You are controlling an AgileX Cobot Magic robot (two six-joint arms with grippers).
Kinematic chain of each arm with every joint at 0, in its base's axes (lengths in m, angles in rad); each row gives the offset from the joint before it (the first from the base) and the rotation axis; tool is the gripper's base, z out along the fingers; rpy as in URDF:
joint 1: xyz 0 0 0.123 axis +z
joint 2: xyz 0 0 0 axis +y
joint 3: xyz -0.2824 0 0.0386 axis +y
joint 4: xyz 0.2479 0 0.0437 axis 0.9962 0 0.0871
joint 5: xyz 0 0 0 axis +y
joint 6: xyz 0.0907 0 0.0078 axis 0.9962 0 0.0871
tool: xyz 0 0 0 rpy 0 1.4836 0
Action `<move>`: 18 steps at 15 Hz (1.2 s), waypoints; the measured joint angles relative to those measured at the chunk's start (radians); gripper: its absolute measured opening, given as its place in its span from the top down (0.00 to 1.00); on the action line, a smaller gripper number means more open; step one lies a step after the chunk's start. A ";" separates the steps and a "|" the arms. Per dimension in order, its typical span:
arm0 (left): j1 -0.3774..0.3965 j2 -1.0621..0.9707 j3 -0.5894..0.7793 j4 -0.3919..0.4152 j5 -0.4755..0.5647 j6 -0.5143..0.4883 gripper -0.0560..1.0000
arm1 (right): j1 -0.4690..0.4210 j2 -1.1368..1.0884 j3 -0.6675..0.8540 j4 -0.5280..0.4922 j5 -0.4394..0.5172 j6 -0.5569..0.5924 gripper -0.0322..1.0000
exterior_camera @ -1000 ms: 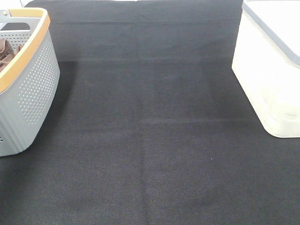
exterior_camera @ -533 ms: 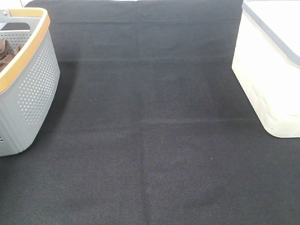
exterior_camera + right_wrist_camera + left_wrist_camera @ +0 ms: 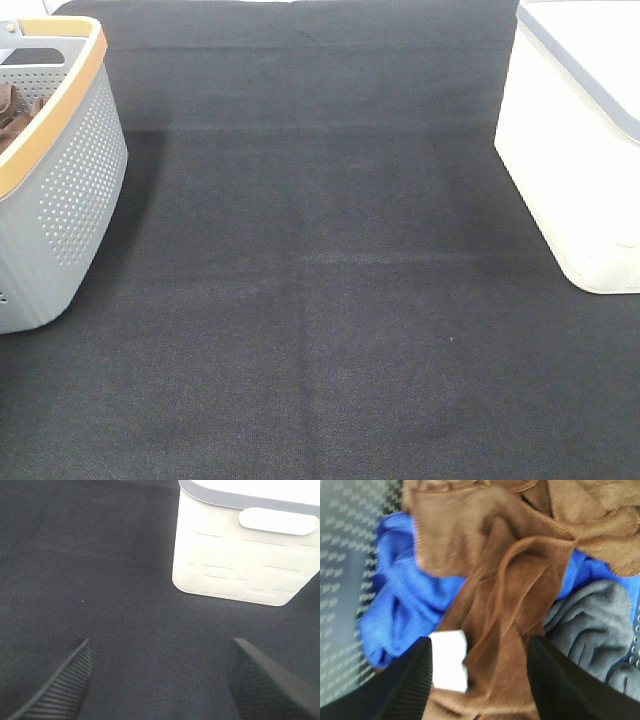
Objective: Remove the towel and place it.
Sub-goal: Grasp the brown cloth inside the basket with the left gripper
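Towel (image 3: 505, 595) lies bunched in the basket (image 3: 70, 180) on top of a blue cloth (image 3: 400, 610) and a grey cloth (image 3: 592, 620), white tag (image 3: 449, 660) showing; left gripper (image 3: 481, 645) hangs low over it, likely lined up to pinch the raised fold; its fingers (image 3: 405, 690) are spread wide either side of that fold, nothing pinched, contact unclear; right gripper (image 3: 160, 655) hovers over the mat (image 3: 320, 280) near the white bin (image 3: 235, 555), fingers fully apart, empty, probably keeping clear.

The grey basket (image 3: 70, 190) and white bin (image 3: 560, 170) are running off the high view's edges; the blurred towel (image 3: 505, 620) is hiding parts of a blue cloth (image 3: 400, 610) and a grey cloth (image 3: 590, 620).
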 joint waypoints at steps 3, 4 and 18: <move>0.000 0.038 -0.005 -0.022 -0.013 0.003 0.43 | 0.000 0.000 0.000 0.000 0.000 0.000 0.28; 0.000 0.051 -0.005 -0.024 -0.014 0.003 0.43 | 0.000 0.000 0.000 0.000 0.000 0.000 0.28; 0.000 0.044 -0.042 -0.085 -0.016 0.052 0.95 | 0.000 0.000 0.000 0.001 0.000 0.000 0.28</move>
